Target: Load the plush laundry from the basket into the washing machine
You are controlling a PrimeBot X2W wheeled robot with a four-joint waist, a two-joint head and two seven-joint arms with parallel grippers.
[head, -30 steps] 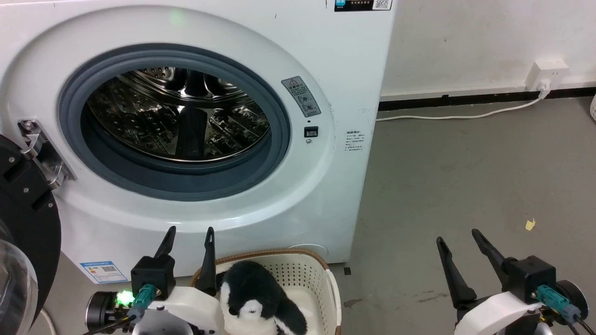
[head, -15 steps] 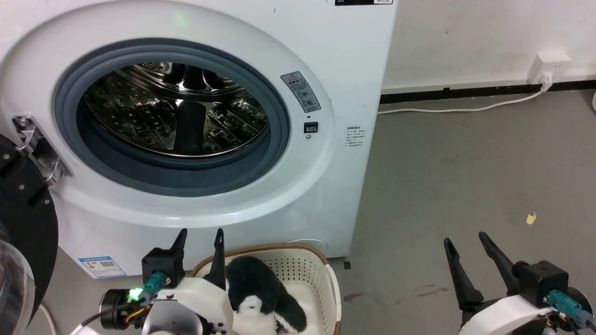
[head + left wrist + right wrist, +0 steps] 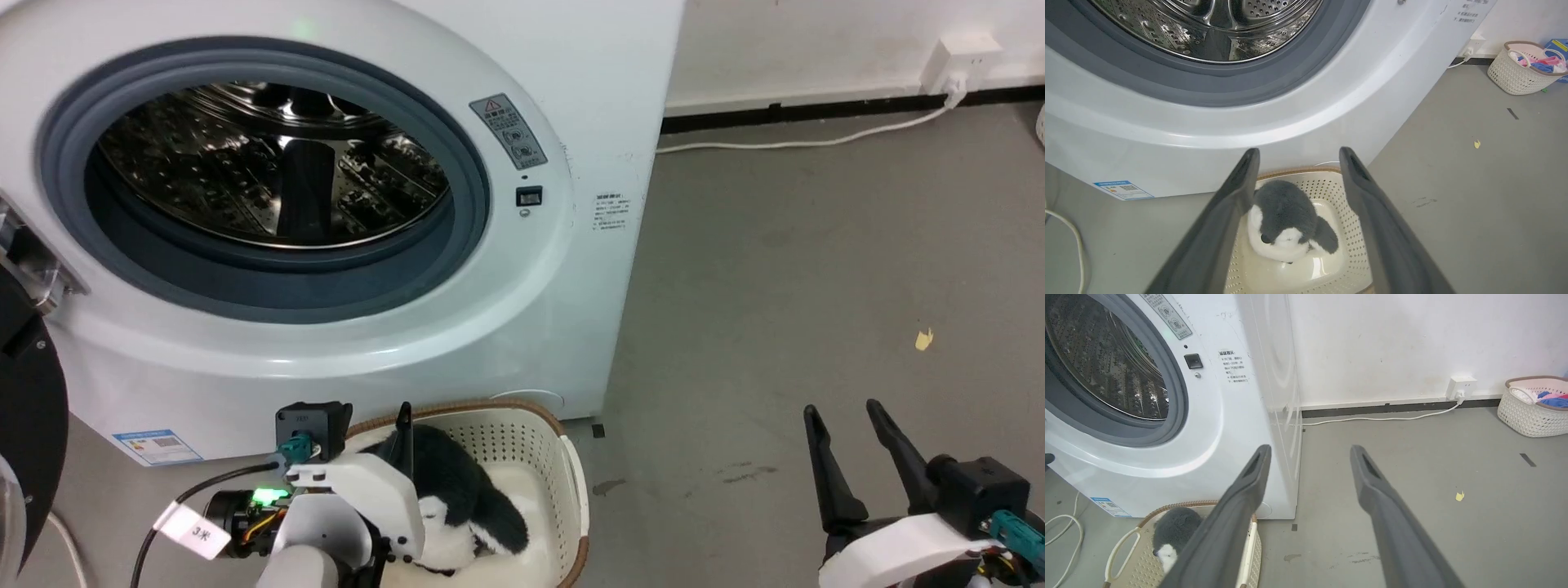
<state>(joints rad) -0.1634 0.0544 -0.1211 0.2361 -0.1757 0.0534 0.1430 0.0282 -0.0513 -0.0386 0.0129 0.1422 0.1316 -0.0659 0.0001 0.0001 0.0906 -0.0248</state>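
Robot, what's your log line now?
left gripper open, aimed at penguin | penguin in basket | right gripper open | washing machine open

The washing machine [image 3: 522, 327] has a smooth, glossy white shell, a matt grey rubbery gasket [image 3: 269, 290] and a mirror-bright perforated steel drum [image 3: 245, 180]. At its six o'clock, the basket [image 3: 522, 457] is cream perforated plastic with a brown woven-look rim, and the plush laundry [image 3: 473, 498] is fluffy. At three o'clock, the floor [image 3: 816, 245] is matt grey and stained.

grey concrete floor [image 3: 816, 245], scuffed white wall [image 3: 1392, 343], black skirting strip [image 3: 1400, 408], white wall socket [image 3: 1461, 387] with cable [image 3: 1372, 418] along the floor, small yellow scrap [image 3: 1459, 495], cream basket [image 3: 1527, 420] of coloured clothes [image 3: 1549, 401]
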